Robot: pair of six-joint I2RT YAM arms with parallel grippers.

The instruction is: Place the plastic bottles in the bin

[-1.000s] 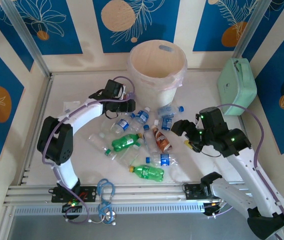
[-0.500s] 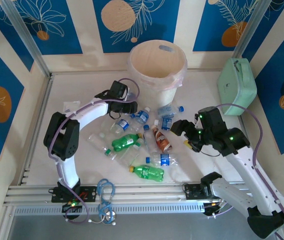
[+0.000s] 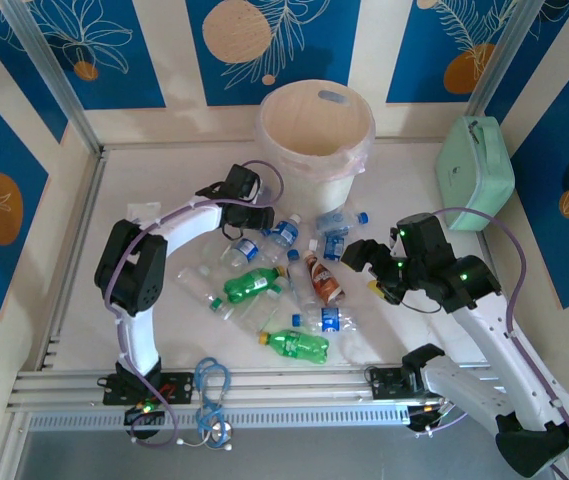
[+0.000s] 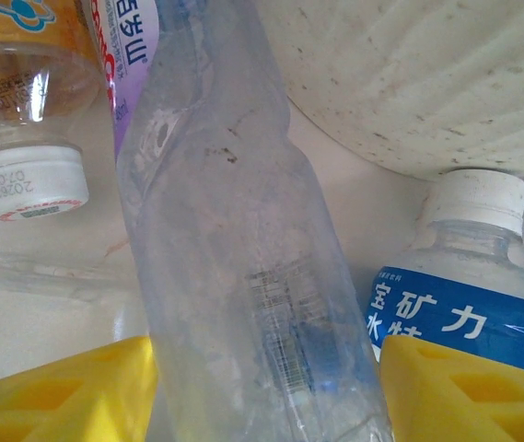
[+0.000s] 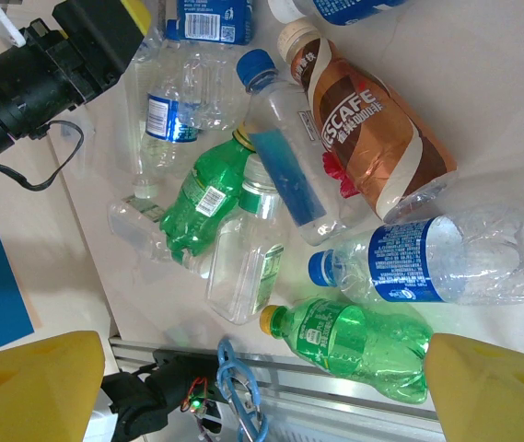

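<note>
A: What has changed since one second ago?

B: In the top view the left arm has swung its elbow to the right. The left gripper (image 3: pixel 254 215) has come a little lower, to the upper edge of the plastic bottles (image 3: pixel 254 284). The right arm has not moved.

A: And the bin?

B: The bin (image 3: pixel 309 175) stands at upper centre, just above that gripper. The bottles lie outside it on the table (image 3: pixel 404 180), in the middle of the frame. The right gripper (image 3: pixel 366 268) hovers right of the heap, jaws spread wide.

A: The left wrist view?

B: A clear bottle (image 4: pixel 243 258) runs down the middle, between the yellow fingers (image 4: pixel 59 391) at the bottom. They are very near its sides. I cannot tell if they already squeeze it.

A: The right wrist view?

B: The fingers (image 5: pixel 31 387) are in both lower corners, far apart, holding nothing. A green bottle (image 5: pixel 358 345) lies low between them and a brown bottle (image 5: pixel 372 138) is at upper right.
</note>
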